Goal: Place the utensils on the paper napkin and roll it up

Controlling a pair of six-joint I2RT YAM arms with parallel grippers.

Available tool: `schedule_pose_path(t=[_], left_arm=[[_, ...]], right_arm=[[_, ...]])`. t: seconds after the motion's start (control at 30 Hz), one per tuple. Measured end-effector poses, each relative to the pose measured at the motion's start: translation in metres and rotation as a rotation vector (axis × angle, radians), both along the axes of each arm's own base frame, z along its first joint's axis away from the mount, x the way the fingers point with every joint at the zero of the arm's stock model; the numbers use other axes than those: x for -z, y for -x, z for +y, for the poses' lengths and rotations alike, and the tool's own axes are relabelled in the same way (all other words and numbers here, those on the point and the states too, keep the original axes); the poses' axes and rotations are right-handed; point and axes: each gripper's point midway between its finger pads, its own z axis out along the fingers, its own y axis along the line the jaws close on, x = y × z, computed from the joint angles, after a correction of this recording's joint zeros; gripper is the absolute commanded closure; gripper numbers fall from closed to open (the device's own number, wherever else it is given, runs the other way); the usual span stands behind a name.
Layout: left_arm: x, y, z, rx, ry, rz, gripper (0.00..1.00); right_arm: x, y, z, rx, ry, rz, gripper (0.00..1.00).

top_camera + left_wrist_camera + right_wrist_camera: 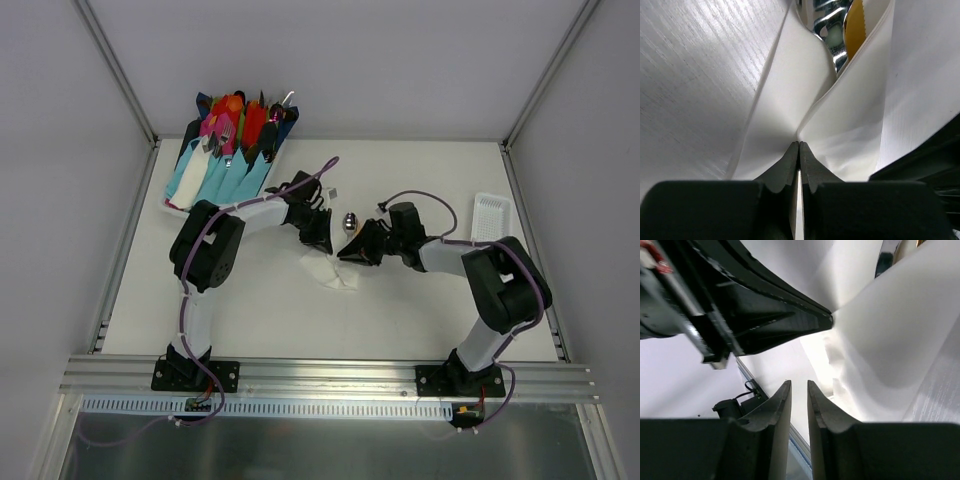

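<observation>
The paper napkin (pixel 330 271) lies rumpled mid-bench (pixel 400 322) between the arms, plain white, thin and limp. It is judged tear-prone and best pinched at a fold, where the left end effector (pixel 799 146) is clamped on a crease. The utensils (pixel 857 27), golden-yellow and silvery, sit within its folds, rigid and probably slippery. The right end effector (pixel 799 390) stands narrowly parted beside the sheet, holding nothing.

Bright, even light from overhead — only faint, soft shadows on the white surface (pixel 420 320). Overhead view sharp. Wrist views close: paper napkin (pixel 700 75) glowing almost blown-out white, texture crisp on one side, dark fingers (pixel 785 170) soft along the bottom edge.
</observation>
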Motion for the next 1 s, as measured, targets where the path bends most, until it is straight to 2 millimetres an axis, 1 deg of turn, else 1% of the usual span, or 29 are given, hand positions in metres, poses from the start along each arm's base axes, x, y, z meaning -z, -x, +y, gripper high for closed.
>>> schedule_pose_path(t=[0.17, 0.37, 0.43, 0.5, 0.63, 0.7, 0.73, 0.8, 1.0], left_arm=[[0.002, 0.003, 0.003, 0.004, -0.008, 0.002, 1.0], [-0.001, 0.006, 0.005, 0.014, -0.007, -0.011, 1.0], [-0.002, 0.005, 0.006, 0.014, -0.009, -0.018, 1.0], [-0.003, 0.006, 0.007, 0.014, -0.011, -0.021, 1.0], [-0.003, 0.005, 0.009, 0.015, -0.02, -0.031, 1.0], [-0.002, 0.004, 0.009, 0.02, -0.023, -0.038, 1.0], [-0.002, 0.004, 0.01, 0.021, -0.023, -0.04, 1.0], [-0.002, 0.002, 0.011, 0.02, -0.024, -0.043, 1.0], [-0.002, -0.002, 0.016, 0.011, -0.027, -0.048, 1.0]], right_arm=[[-0.015, -0.012, -0.012, 0.042, -0.015, -0.033, 0.8], [-0.013, -0.021, -0.025, 0.085, 0.006, -0.02, 0.81], [-0.014, -0.022, -0.026, 0.085, 0.018, -0.015, 0.81], [-0.02, -0.029, -0.024, 0.084, 0.021, -0.026, 0.83], [-0.034, -0.047, -0.017, 0.072, 0.02, -0.067, 0.87], [-0.037, -0.054, -0.015, 0.064, 0.025, -0.081, 0.9], [-0.036, -0.056, -0.014, 0.059, 0.03, -0.081, 0.92], [-0.031, -0.055, -0.014, 0.05, 0.042, -0.071, 0.93], [-0.006, -0.042, -0.015, 0.012, 0.094, -0.011, 0.96]])
